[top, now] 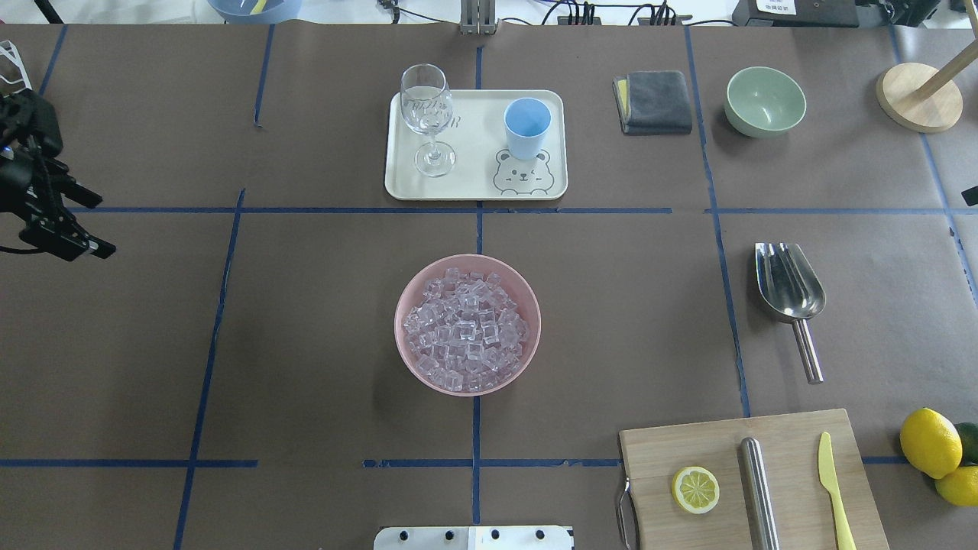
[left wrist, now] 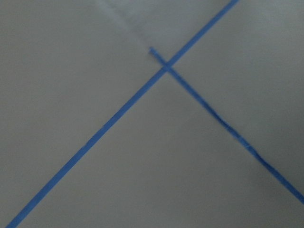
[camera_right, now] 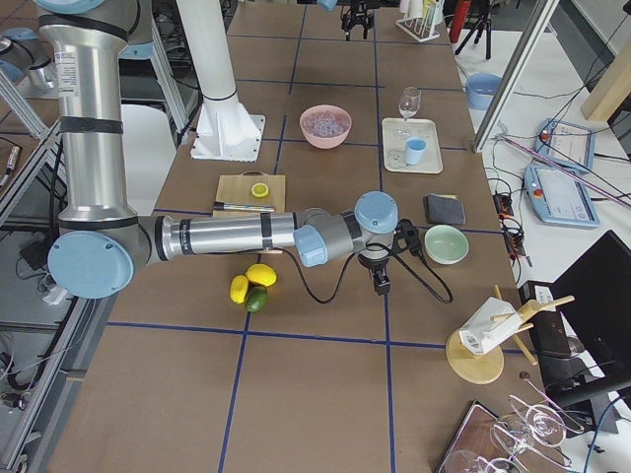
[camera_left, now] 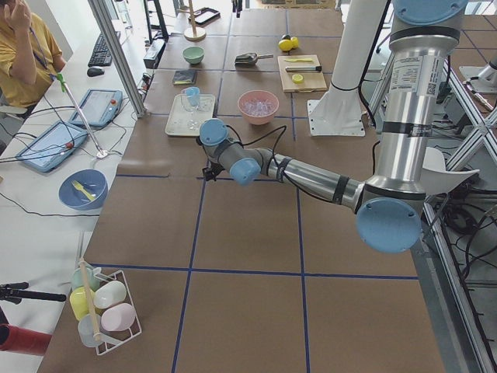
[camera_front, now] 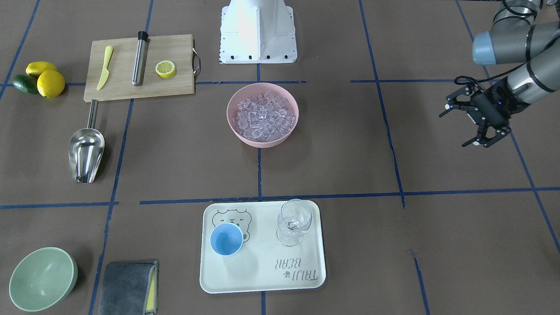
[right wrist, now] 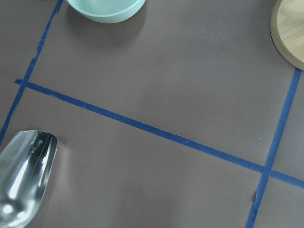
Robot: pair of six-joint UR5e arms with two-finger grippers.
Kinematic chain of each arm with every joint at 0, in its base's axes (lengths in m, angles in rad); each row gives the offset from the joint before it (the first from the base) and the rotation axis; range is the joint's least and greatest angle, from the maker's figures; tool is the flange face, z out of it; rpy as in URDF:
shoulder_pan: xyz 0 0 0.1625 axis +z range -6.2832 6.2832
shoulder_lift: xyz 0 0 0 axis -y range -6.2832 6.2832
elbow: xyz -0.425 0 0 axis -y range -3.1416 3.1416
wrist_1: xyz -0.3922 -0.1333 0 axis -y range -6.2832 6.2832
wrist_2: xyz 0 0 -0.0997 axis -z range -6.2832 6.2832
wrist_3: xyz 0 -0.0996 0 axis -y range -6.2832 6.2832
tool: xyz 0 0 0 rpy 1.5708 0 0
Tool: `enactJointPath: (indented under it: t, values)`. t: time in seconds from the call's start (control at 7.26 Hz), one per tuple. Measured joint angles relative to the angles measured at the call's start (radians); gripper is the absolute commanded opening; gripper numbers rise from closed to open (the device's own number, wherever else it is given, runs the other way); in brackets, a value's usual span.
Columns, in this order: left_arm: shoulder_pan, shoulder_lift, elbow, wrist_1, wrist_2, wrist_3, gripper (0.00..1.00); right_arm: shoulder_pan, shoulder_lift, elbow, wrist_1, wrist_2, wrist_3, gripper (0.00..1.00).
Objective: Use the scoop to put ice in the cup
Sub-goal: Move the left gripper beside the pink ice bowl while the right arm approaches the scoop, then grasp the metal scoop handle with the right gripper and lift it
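Overhead exterior view: the scoop [top: 791,294] is laid flat at the robot's right, handle toward the base. The right gripper [camera_right: 381,284] is positioned nearer; it is open. The left gripper [camera_front: 460,127] is held apart, far off.

Was brown table [top: 306,344] w/ blue tape grid. Carried pink bowl [top: 416,370] at ctr, cream tray [top: 397,153] nr operators' edge. Rightward along that edge had grey cloth [top: 657,101], green bowl [top: 764,99], wooden disc [top: 917,95] by corner. Had scoop [top: 789,290] flat nr right end, cutting board [top: 795,473] + lemons [top: 928,443] at robot-side right corner.
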Motion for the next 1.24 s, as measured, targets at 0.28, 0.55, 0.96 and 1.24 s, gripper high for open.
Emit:
enactJointPath:
  t: [0.28, 0.55, 0.96, 1.24]
  values:
    - [0.156, -0.08, 0.06, -0.2, 0.035, 0.001, 1.0, -0.036, 0.0, 0.029, 0.005, 0.014, 0.094, 1.0]
    - [0.293, -0.179, 0.089, -0.256, 0.145, -0.015, 1.0, -0.093, -0.009, 0.097, 0.007, 0.017, 0.218, 1.0]
    - [0.443, -0.258, 0.118, -0.265, 0.247, -0.09, 1.0, -0.206, -0.083, 0.256, 0.007, -0.014, 0.38, 1.0]
    - [0.477, -0.277, 0.121, -0.266, 0.265, -0.098, 1.0, -0.384, -0.133, 0.394, 0.014, -0.162, 0.617, 1.0]
